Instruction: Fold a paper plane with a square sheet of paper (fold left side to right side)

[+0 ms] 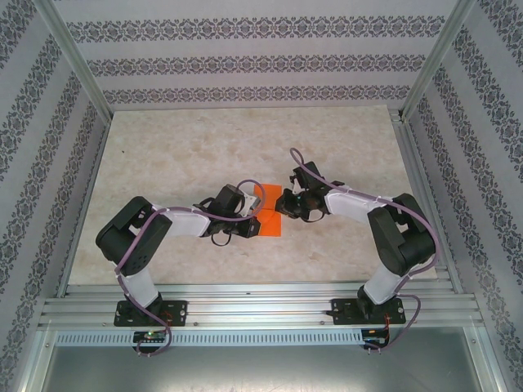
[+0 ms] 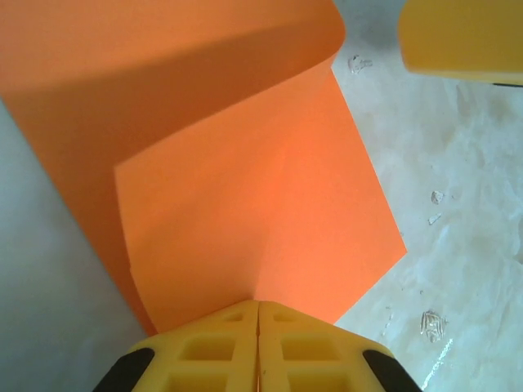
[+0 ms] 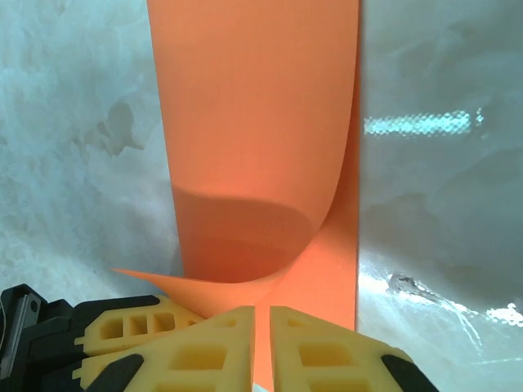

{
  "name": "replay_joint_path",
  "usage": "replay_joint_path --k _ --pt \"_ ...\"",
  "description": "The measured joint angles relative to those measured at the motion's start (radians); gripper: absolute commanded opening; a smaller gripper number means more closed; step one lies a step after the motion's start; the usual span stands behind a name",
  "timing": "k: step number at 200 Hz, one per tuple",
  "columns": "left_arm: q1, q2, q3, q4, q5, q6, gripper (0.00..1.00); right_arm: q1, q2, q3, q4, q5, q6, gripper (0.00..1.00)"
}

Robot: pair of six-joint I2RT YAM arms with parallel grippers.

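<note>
You had the orange sheet of paper (image 1: 270, 214) near the middle of the overhead frame, between the two grippers. At the bottom of the left wrist frame, the left gripper (image 2: 258, 314) had its jaws pressed together on the sheet's near edge. From there the paper rose and curled over toward the upper left. At the bottom of the right wrist frame, the right gripper (image 3: 262, 318) held nothing above the sheet, with a sliver of orange showing in the thin slit between its fingers. The sheet ran up the middle of that frame, one layer bowed over the other. It lay on a pale marbled table (image 1: 180, 155), with patterned wallpaper (image 1: 245, 61) on the surrounding walls and metal posts (image 1: 75, 61) at the upper corners.
</note>
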Motion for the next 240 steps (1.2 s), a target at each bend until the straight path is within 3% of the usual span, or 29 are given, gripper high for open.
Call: replay_joint_path --k 57,158,240 --pt "0.000 0.011 0.000 0.026 0.014 0.003 0.08 0.087 0.087 0.041 0.009 0.012 0.009 0.12" --pt "0.000 0.017 -0.005 0.051 0.014 0.005 0.06 0.091 0.170 0.112 -0.037 0.076 -0.052 0.12" --pt "0.000 0.017 -0.041 0.125 0.014 0.007 0.06 -0.057 0.182 0.158 -0.097 0.138 -0.178 0.11"
